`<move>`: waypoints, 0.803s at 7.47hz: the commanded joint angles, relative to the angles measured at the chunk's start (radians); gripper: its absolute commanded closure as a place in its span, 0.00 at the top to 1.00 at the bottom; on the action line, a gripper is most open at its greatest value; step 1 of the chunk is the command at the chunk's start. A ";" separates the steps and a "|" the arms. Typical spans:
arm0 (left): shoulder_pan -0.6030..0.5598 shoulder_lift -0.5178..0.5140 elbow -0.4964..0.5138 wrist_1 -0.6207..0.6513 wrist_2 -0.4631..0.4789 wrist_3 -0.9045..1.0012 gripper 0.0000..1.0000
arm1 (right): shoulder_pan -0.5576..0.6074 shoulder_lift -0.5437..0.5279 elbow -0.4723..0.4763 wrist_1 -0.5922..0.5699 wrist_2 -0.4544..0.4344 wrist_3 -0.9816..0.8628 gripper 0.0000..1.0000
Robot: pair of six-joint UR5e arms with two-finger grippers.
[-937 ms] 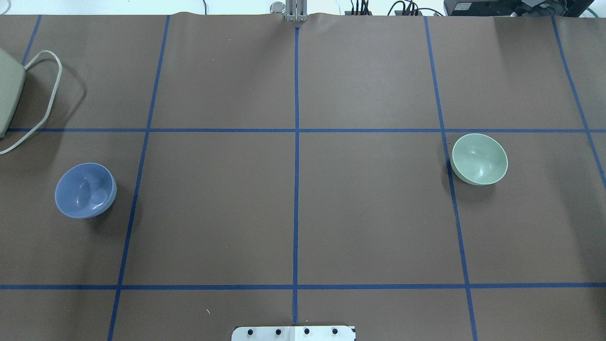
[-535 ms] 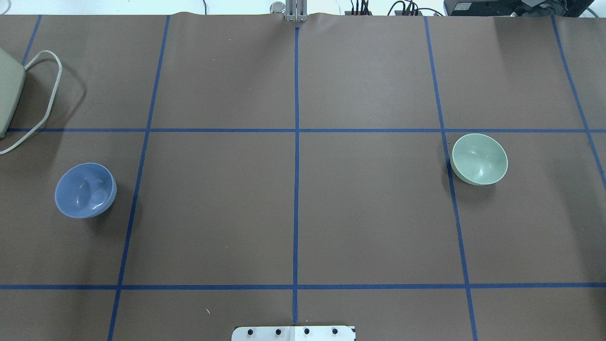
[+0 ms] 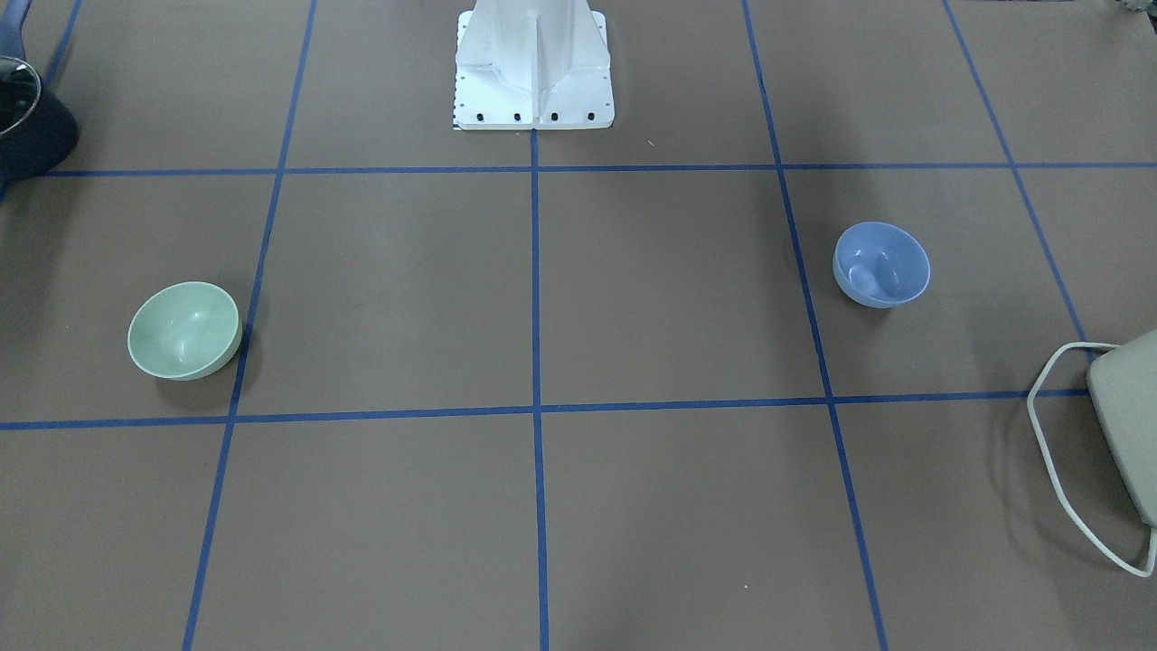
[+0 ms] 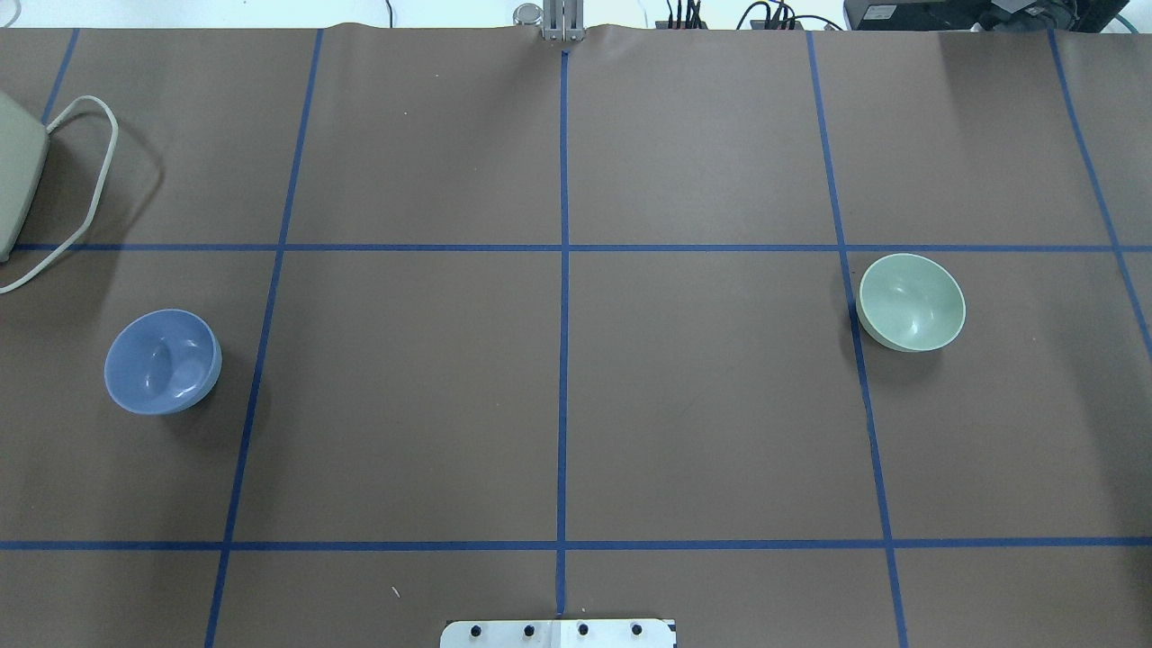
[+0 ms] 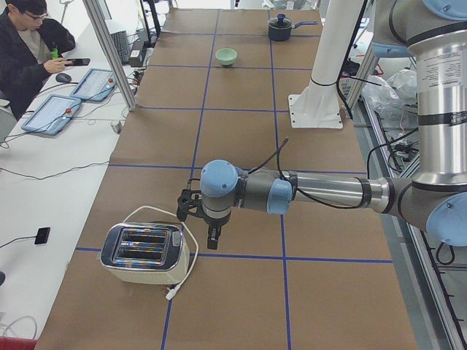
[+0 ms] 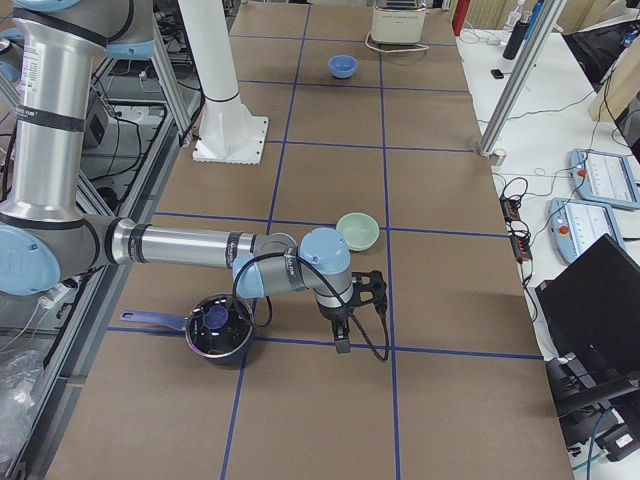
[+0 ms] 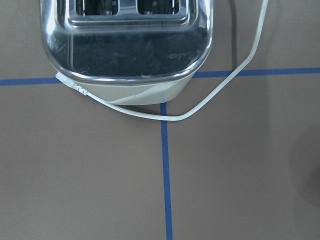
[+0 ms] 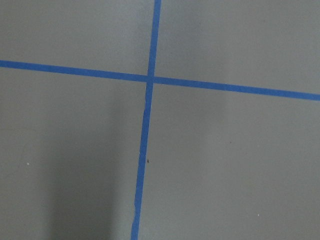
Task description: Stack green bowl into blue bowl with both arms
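Brown worktop (image 4: 702, 405) carries the green bowl (image 4: 911, 302) on the robot's right and the blue bowl (image 4: 163, 362) well apart on its left, probably so each arm reaches one. The left end effector (image 5: 212, 239) and right end effector (image 6: 342, 338) hang clear of both; I cannot tell their opening.

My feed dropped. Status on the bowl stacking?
Open or shut unreadable: left gripper by toaster, right gripper by pot. The green bowl and blue bowl upright, far apart, untouched. Neither toaster nor pot lies between them.
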 commanded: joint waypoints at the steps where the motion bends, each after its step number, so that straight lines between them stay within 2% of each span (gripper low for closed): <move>1: 0.000 -0.019 0.021 -0.236 0.005 0.000 0.98 | -0.027 0.006 -0.008 0.122 0.010 0.008 1.00; 2: 0.000 -0.046 0.056 -0.329 -0.005 -0.006 0.98 | -0.052 0.044 -0.007 0.125 0.017 0.011 1.00; 3: 0.000 -0.036 0.056 -0.369 -0.007 0.003 0.98 | -0.052 0.055 -0.004 0.125 0.082 0.046 1.00; 4: 0.000 -0.031 0.067 -0.440 -0.004 0.004 0.98 | -0.072 0.079 0.018 0.136 0.145 0.178 1.00; 5: 0.009 -0.013 0.065 -0.519 -0.006 -0.047 0.98 | -0.117 0.079 0.059 0.148 0.138 0.286 1.00; 6: 0.094 -0.020 0.059 -0.529 -0.006 -0.159 0.98 | -0.174 0.079 0.094 0.148 0.097 0.352 1.00</move>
